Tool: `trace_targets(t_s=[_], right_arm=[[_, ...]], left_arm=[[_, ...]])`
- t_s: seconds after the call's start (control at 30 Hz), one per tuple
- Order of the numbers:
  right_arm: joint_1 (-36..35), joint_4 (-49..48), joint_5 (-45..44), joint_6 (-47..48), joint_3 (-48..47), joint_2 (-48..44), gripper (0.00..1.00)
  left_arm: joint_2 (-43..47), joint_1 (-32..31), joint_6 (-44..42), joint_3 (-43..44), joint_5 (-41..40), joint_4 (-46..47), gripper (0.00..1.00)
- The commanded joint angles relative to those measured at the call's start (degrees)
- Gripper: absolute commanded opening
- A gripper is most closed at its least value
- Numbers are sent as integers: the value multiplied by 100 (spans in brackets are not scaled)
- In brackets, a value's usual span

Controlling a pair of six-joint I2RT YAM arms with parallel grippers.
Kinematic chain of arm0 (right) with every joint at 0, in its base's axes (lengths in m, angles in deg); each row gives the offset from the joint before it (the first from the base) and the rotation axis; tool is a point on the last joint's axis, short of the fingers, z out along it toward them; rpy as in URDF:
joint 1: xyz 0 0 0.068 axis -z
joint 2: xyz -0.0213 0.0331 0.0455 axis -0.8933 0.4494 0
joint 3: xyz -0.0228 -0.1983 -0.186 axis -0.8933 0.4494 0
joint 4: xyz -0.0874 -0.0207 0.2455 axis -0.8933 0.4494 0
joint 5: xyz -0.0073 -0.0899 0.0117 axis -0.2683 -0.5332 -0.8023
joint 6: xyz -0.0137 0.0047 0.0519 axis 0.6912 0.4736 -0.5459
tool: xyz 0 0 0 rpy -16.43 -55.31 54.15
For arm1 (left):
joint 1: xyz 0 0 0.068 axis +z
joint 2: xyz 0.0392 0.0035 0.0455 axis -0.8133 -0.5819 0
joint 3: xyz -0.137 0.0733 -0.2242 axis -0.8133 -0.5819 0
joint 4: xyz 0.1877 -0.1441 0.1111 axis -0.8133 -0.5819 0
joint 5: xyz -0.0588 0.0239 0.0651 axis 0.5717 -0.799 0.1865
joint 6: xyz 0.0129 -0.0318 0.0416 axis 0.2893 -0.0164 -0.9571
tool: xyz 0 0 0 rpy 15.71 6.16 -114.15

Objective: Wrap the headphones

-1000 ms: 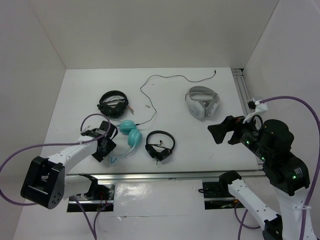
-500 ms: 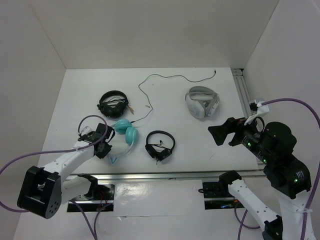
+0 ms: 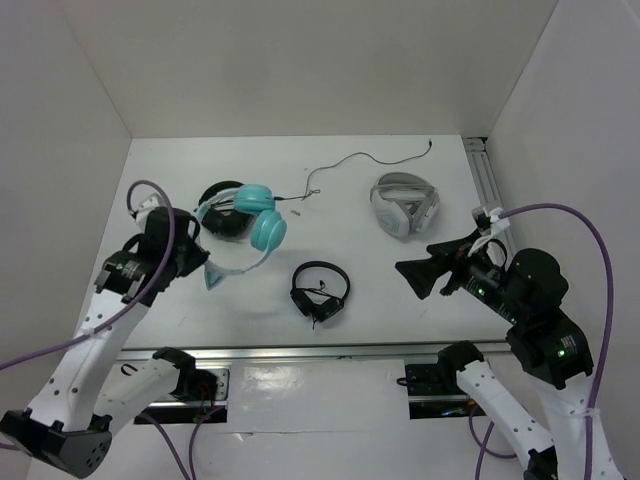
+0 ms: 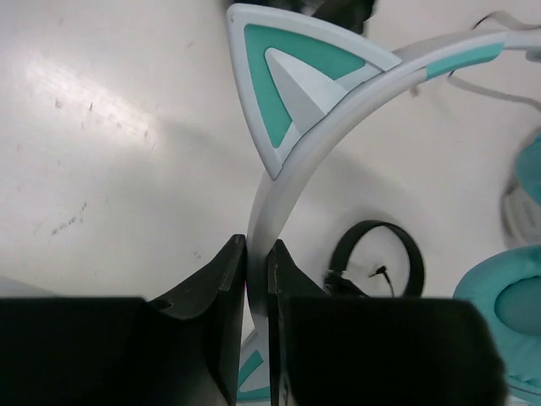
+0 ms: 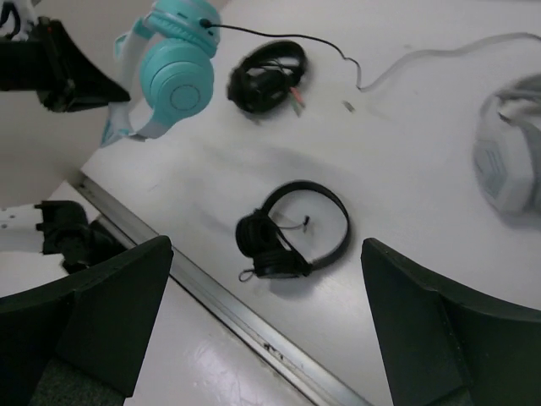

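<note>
The teal headphones (image 3: 266, 231) hang above the table at the left, earcups up, with the pale cat-eared headband (image 4: 287, 80) curving down into my left gripper (image 3: 205, 270). That gripper (image 4: 256, 247) is shut on the headband, both fingers pressed flat against the strip. The thin black cable (image 3: 345, 160) trails from the earcups across the table to the back right. My right gripper (image 3: 413, 276) hovers open over the right half, holding nothing. In the right wrist view the headphones (image 5: 173, 85) show at upper left, with the right gripper (image 5: 266, 247) spread wide.
Small black headphones (image 3: 320, 292) lie near the front middle. A second black pair (image 3: 222, 215) sits behind the lifted headphones. White-grey headphones (image 3: 402, 205) rest at the back right. A metal rail (image 3: 350, 350) runs along the front edge, another (image 3: 484, 180) along the right.
My left gripper has shut on the headband and lifted the headphones off the table, up and toward the back. The cable was dragged along. The right gripper edged slightly left.
</note>
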Motion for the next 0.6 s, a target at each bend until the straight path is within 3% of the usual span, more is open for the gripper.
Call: trace_targets(t_s=[0.0,0.17,0.23,0.37,0.43,0.57], right_arm=[[49,-1775,1175,60,587,-423,100],[410,-3571,2062,-205,1677,-583,100],[585,-4319,2370,-266,1845,-232,100],[700,-4778,1890,-266,1969,365,100],[700,-5083,1879,-380,1907,682,100],[202,-5938,2416,-312,1987,1183,100]], left_arm=[[231,-15,-1007,1083,275,-150,0],[-872,-15,-2002,3223,512,-730,0],[-1305,-15,-2353,4026,750,-1222,0],[-2000,-15,-2654,6168,1303,-1855,0],[-2211,-15,-2654,6717,1418,-2101,0],[-2115,-15,-2584,6544,1488,-1979,0]])
